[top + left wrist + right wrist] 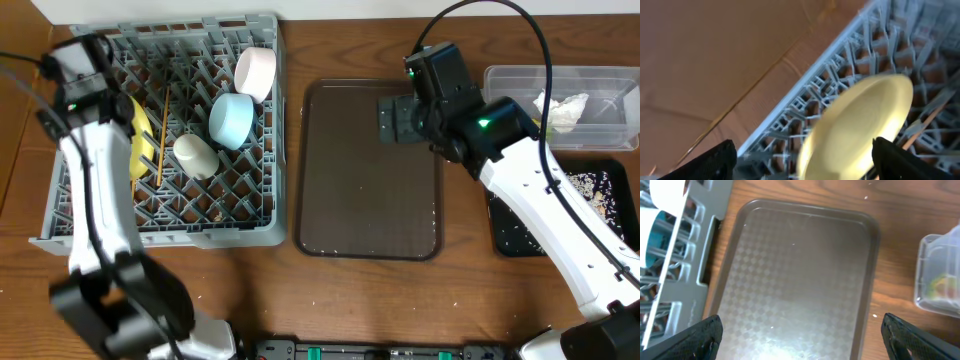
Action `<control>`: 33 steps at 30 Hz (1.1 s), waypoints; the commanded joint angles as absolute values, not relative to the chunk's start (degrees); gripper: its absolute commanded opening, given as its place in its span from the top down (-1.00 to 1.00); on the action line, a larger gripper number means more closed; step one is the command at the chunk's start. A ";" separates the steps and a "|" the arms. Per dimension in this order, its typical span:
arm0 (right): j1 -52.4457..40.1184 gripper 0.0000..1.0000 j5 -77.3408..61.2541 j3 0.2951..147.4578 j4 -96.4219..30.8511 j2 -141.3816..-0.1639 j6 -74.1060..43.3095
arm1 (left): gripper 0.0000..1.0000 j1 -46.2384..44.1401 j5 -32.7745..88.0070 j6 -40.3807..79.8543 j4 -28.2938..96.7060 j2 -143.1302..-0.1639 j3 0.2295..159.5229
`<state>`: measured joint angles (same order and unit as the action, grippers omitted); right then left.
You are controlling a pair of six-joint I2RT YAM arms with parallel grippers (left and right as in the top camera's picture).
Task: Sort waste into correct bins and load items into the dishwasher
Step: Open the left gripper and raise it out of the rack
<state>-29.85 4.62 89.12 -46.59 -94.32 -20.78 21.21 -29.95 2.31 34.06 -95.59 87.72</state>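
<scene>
The grey dishwasher rack (255, 235) at the left holds a yellow plate (138, 140) on edge, wooden chopsticks (163, 140), a cream cup (195, 155), a light blue bowl (232, 118) and a pinkish-white bowl (255, 72). My left gripper (802, 162) hovers over the rack's left side. It is open, with its fingers wide on either side of the plate (865, 120) and off it. My right gripper (805, 340) is open and empty above the brown tray (800, 270). The clear tub (600, 80) holds a white tissue (560, 108) and a yellow-green wrapper (942, 286). Rice scraps (590, 190) lie in the black tray (505, 235).
The dark brown serving tray (370, 190) lies between the rack and the two bins, with nothing on it. The right arm (540, 190) reaches across the black tray. The left arm (95, 200) runs along the rack's left wall.
</scene>
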 commanded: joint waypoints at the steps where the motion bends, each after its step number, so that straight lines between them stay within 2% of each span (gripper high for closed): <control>1: -30.02 -0.99 2.44 88.82 -46.48 -93.80 -22.70 | -0.77 21.08 -30.41 13.21 37.93 -82.91 88.31; 6: -30.02 -0.99 0.78 88.82 -45.76 -91.70 -25.28 | -0.79 21.08 -23.05 23.99 52.42 -70.89 88.31; 10: -30.00 -0.99 0.82 88.82 -46.85 -86.76 -24.10 | -0.80 21.08 -12.01 25.85 65.76 -63.53 88.31; 15: -30.02 -0.99 11.64 88.79 -51.94 -78.61 -23.27 | -0.82 21.08 -8.12 25.82 79.48 -59.64 88.31; 21: -30.06 -0.98 14.79 87.64 -64.73 -71.46 -22.09 | -0.83 21.08 -8.12 25.82 82.54 -59.48 88.31; 28: -30.06 -0.99 14.57 76.88 -68.69 -61.93 -22.70 | -0.85 21.08 -8.12 25.82 82.54 -59.48 88.31; 29: -30.06 -0.99 14.57 76.09 -71.07 -61.49 -22.68 | -0.99 21.08 -8.12 25.82 82.54 -59.48 88.31; 33: -30.06 -0.99 14.57 76.01 -75.70 -61.56 -22.68 | -0.99 21.08 -8.12 25.82 82.54 -59.48 88.31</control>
